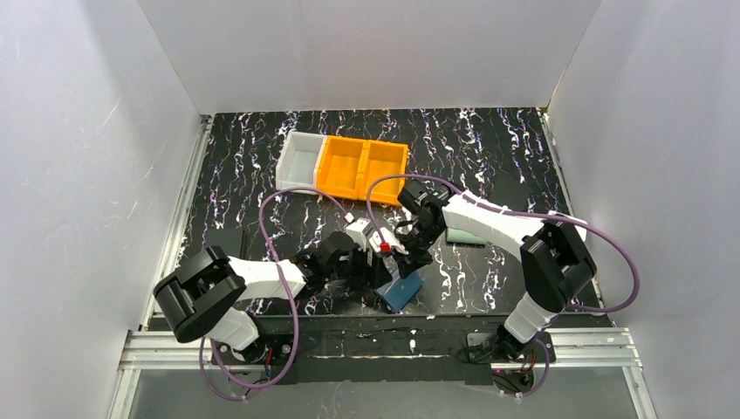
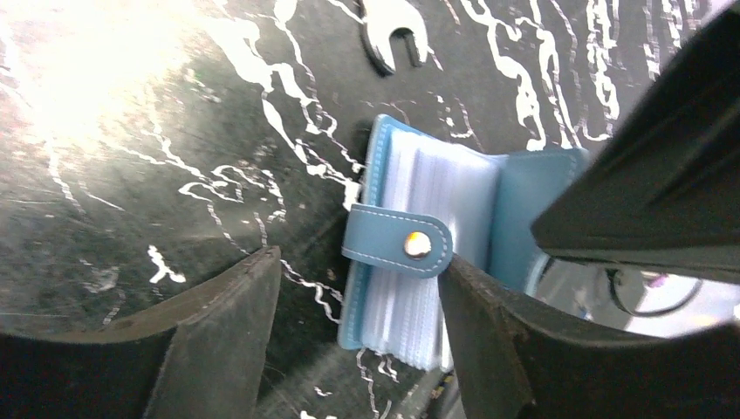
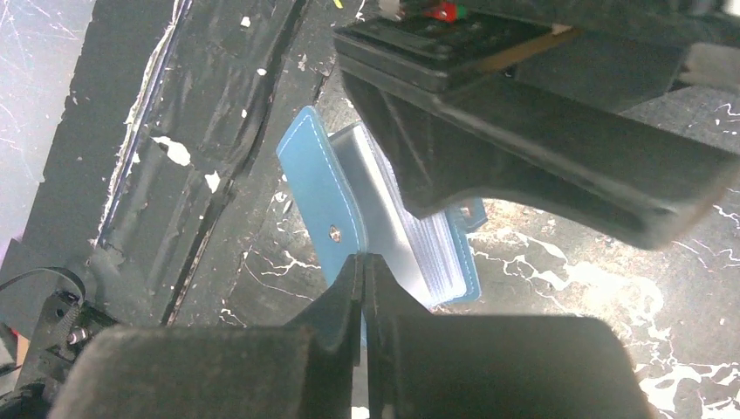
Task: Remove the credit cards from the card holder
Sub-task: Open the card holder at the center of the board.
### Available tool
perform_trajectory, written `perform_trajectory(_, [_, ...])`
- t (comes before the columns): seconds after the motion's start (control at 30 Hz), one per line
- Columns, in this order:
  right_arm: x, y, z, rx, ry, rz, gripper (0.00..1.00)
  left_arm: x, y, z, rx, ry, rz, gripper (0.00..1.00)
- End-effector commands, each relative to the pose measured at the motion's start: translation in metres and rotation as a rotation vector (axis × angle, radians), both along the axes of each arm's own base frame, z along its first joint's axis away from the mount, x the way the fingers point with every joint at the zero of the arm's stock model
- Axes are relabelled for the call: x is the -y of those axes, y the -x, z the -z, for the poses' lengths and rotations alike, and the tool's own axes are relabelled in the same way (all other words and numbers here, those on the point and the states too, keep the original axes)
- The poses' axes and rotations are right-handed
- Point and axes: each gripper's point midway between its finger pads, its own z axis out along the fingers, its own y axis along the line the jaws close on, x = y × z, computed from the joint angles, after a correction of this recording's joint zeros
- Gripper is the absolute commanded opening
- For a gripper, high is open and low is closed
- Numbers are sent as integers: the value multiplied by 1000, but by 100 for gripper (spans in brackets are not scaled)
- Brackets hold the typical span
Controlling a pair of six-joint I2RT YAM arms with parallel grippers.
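Note:
The blue card holder (image 1: 403,290) lies open near the table's front edge. In the left wrist view the card holder (image 2: 524,205) has its snap strap (image 2: 397,242) across a stack of clear pockets (image 2: 436,188). My left gripper (image 2: 359,262) is open. Its right finger (image 2: 497,340) touches the pocket stack and its left finger (image 2: 222,323) stands apart from it. My right gripper (image 3: 362,259) is shut on the edge of the holder's blue cover (image 3: 318,188). The credit cards cannot be told apart from the pockets. In the top view the left gripper (image 1: 382,276) and right gripper (image 1: 408,260) meet over the holder.
A white bin (image 1: 301,160) and two orange bins (image 1: 362,166) stand at the back. A grey-green wallet (image 1: 465,236) lies under the right arm. A wrench (image 2: 388,39) lies just beyond the holder. The table's front rail (image 1: 375,345) is close by.

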Motion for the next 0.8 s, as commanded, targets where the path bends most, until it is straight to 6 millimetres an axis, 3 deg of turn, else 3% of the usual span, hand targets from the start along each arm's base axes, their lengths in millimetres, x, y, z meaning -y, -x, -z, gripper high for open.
perform_trajectory(0.0, [1, 9, -8, -10, -27, 5, 1, 2, -20, -1, 48, -32, -66, 62])
perform_trajectory(0.1, [3, 10, -6, -11, -26, 10, 1, 9, -17, -1, 22, -20, -38, 50])
perform_trajectory(0.2, [4, 10, -6, 1, -25, 13, 1, 16, -12, 0, -8, -3, -2, 21])
perform_trajectory(0.23, [5, 9, -6, 9, -24, 14, 1, 18, -11, -1, -13, 4, 5, 4])
perform_trajectory(0.27, [6, 9, -6, 19, -20, 16, 1, 18, -10, -3, -14, 12, 3, 0])
perform_trajectory(0.37, [12, 6, -6, 62, -8, 16, 1, 12, -16, -16, 5, 49, -45, 0])
perform_trajectory(0.63, [27, -9, 3, 196, 42, 23, 1, -20, -30, -83, 52, 241, -166, 0])
perform_trajectory(0.77, [25, -15, 16, 221, 37, 40, 1, -24, -23, -94, 38, 264, -147, 0])
